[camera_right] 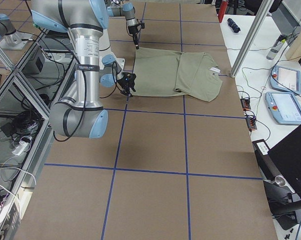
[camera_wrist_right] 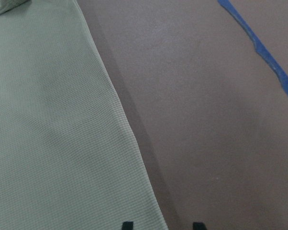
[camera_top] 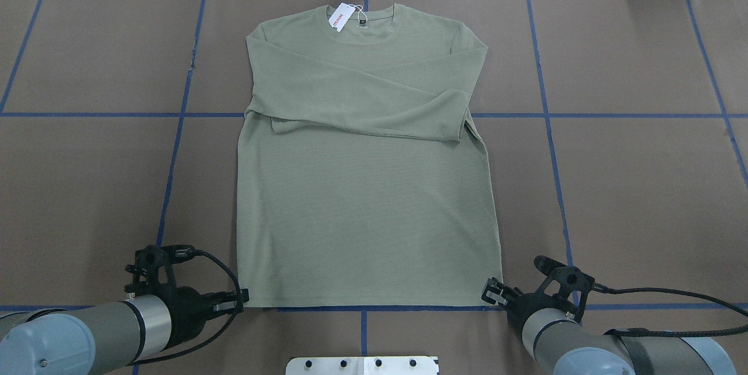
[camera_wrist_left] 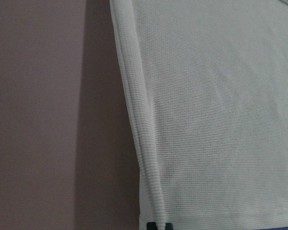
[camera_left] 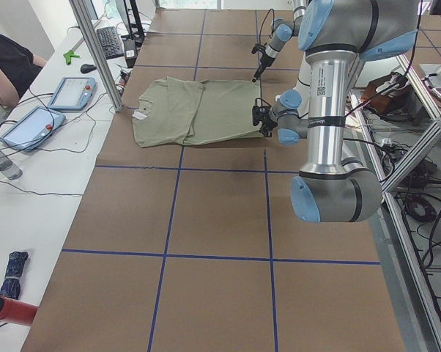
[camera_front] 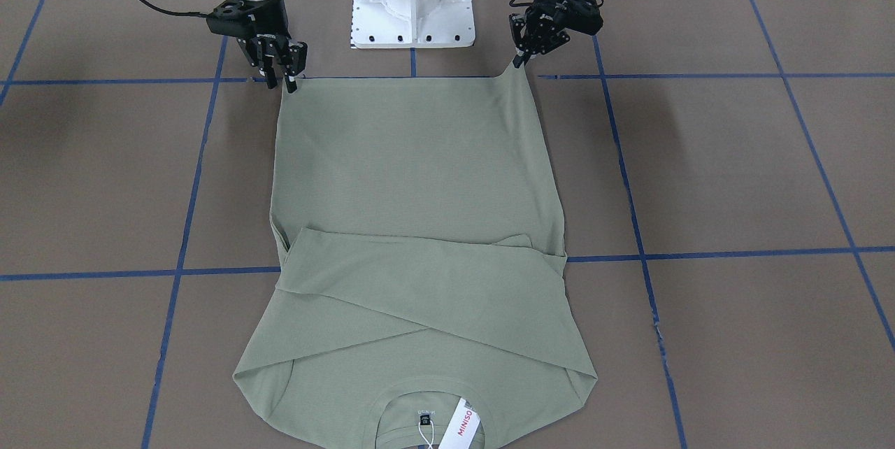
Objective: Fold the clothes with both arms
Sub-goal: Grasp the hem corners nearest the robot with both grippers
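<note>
Sage-green long-sleeved shirt (camera_top: 368, 200) lies flat mid-table on the brown table (camera_top: 643, 188), straddling the blue tape lines (camera_top: 549, 124). The neck points away from the robot and the hem runs along the tape line just in front of the white base (camera_front: 412, 1). Both sleeves (camera_top: 362, 106) are folded in and crossed over the chest. The white hang tag (camera_top: 340, 17) with red lettering sits at the collar. The left gripper (camera_front: 519, 61) is at the hem corner on the robot's left. Its fingertips (camera_wrist_left: 152, 224) are pinched close together on the hem edge, and in the front-facing view that corner is pulled up into a small peak off the table, so it has hold of the fabric. The right gripper (camera_front: 281, 82) is at the other hem corner, fingers pointing down at the table. In its wrist view the two fingertips (camera_wrist_right: 127, 224) stand clearly apart, one over the cloth and one over bare table, with the shirt's side edge running between them. It is open and not gripping, and that corner lies flat. The rest of the shirt is smooth with no bunching.
</note>
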Motion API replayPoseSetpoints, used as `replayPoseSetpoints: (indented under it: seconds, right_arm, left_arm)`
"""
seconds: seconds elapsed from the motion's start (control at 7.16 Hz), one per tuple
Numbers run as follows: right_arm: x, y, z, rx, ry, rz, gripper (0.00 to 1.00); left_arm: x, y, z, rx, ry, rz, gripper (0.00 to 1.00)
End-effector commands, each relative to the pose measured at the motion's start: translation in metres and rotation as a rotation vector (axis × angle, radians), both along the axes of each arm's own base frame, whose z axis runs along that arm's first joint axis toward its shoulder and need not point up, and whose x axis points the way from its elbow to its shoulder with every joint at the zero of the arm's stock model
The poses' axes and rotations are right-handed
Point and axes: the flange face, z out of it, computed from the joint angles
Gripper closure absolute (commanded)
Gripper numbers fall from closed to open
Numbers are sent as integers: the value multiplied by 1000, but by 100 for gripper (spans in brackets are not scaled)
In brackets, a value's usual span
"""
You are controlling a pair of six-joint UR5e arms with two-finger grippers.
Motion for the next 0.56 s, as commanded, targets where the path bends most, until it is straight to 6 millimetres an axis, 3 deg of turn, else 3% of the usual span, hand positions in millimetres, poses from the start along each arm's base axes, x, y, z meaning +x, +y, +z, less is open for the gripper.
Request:
replayPoseSetpoints:
  seconds: [0.0, 0.14, 0.28, 0.42]
  right_arm:
    - [-4, 2, -1, 0, -3, -3, 50]
    - [-11, 1, -6, 6, -14, 6, 55]
    - [-13, 2, -7, 7, -17, 10, 84]
    - [-12, -1, -11, 10, -25, 16, 100]
  left_arm:
    - [-1, 0, -1, 0, 2, 0, 100]
    - [-1, 0, -1, 1, 1, -1, 100]
    - [-1, 0, -1, 1, 1, -1, 100]
    - [-2, 0, -3, 1, 6, -1, 100]
